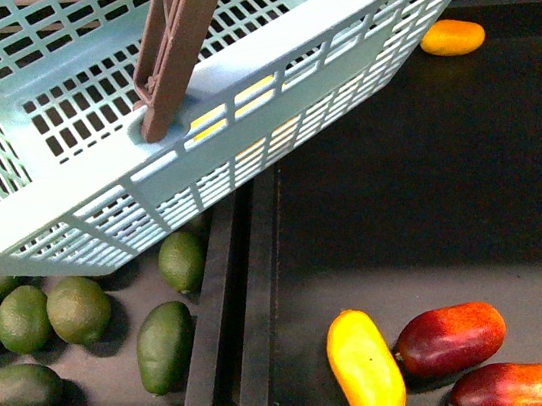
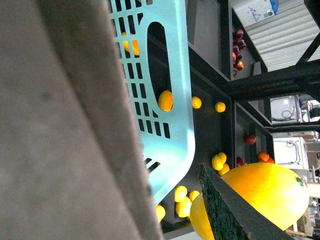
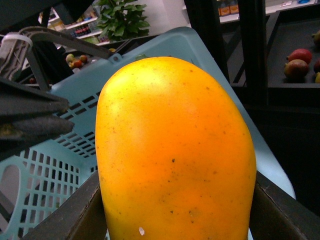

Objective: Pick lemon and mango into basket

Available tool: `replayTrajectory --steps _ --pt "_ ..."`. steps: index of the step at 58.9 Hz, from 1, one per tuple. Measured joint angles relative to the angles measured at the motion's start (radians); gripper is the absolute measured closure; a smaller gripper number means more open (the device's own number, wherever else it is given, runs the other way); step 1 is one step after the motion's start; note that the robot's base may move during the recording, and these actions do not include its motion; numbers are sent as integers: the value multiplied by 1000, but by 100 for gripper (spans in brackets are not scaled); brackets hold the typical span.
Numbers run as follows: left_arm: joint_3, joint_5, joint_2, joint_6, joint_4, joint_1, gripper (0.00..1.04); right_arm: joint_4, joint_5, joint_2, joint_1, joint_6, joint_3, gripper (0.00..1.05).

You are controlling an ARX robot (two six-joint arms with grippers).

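**MANGO TRANSFER: DEPOSIT STAGE**

The left hand (image 3: 30,117) is sitting by the brown handle (image 1: 178,44); whether it is gripping cannot be told. The basket (image 1: 308,31) is hanging tilted above the avocados (image 1: 74,311). The right hand (image 3: 177,215) is clamping the mango (image 3: 175,145) between both fingers, just beside the basket rim (lattice showing behind it). Judged step: depositing. The next move is calling for carrying the fruit past the rim, lowering, then opening. The lemon is not identifiable.
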Motion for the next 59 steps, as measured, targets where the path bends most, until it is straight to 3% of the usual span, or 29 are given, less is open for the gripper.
replayTrajectory --steps 16,59 --pt "0 0 0 0 0 0 76 40 101 114 95 37 76 42" --pt "0 0 0 0 0 0 76 48 257 345 171 109 234 42"
